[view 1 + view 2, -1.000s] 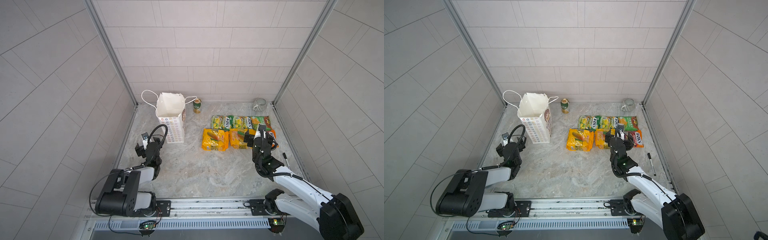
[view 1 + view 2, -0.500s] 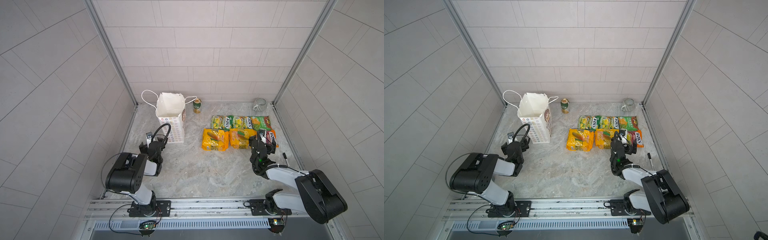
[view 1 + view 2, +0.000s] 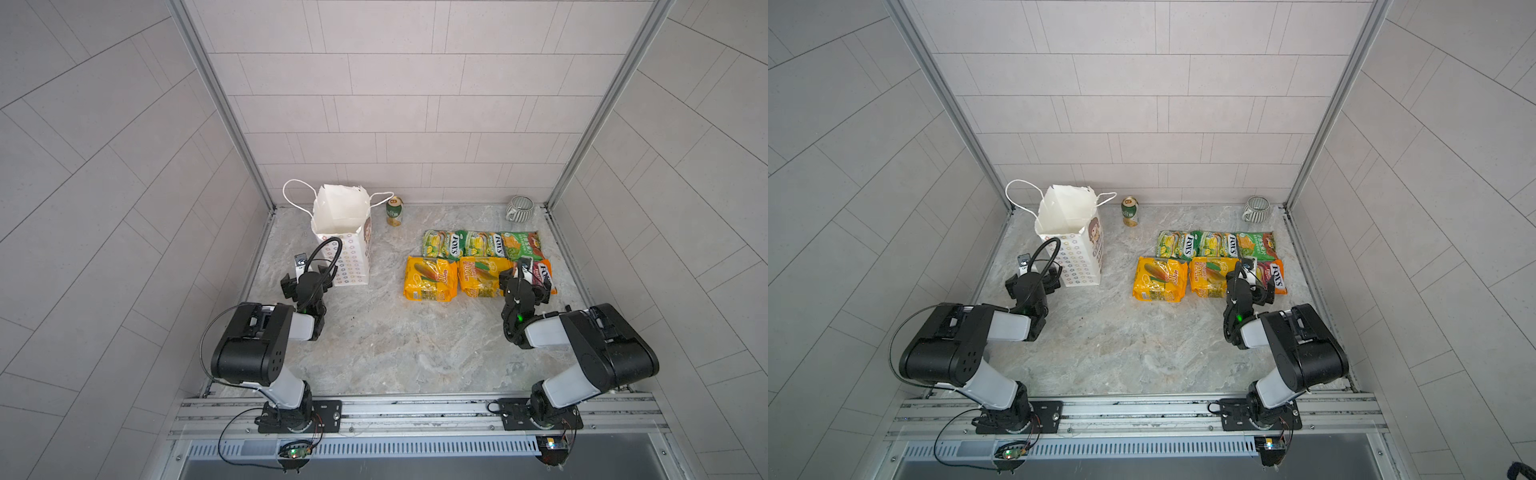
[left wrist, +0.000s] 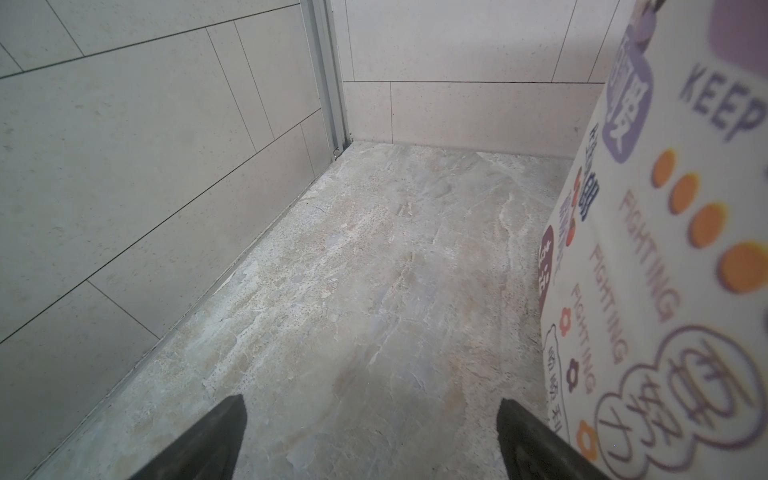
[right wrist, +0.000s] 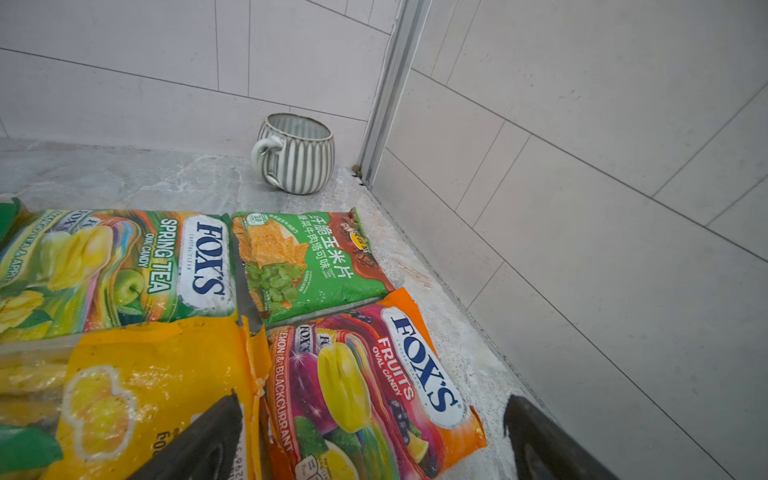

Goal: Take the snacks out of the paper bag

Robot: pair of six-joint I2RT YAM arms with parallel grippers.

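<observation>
- Enclosure: grey tiled walls close three sides of a marble-patterned tabletop.
- Arms: the left arm and the right arm reach forward from the front rail with elbows raised.
- Paper bag: it stands upright at the rear left, mouth open, with its cord handles hanging outward.
- Snacks: six packets lie flat on the tabletop, well apart from the bag, in two rows of three.
  - Rear row: two FOX'S Spring Tea packets and a green corn-chip packet.
  - Front row: two yellow corn packets and a FOX'S Fruits packet.
- Drink can: it stands just beside the bag.
- Striped mug: it stands in the rear right corner.
- Left gripper: the jaws are spread wide and empty, just beside the bag's base.
- Right gripper: the jaws are spread wide and grip nothing, at the near edge of the FOX'S Fruits packet.
- Progress: the unloading appears complete. What shows of the bag's interior is bare white paper, but its floor is hidden behind the front wall.
- View differences:
  - Both top views show all six packets and the bag mouth.
  - Only the right wrist view resolves the packet print.
  - Only the left wrist view resolves KEEP and FIGHTING on the bag.
</observation>
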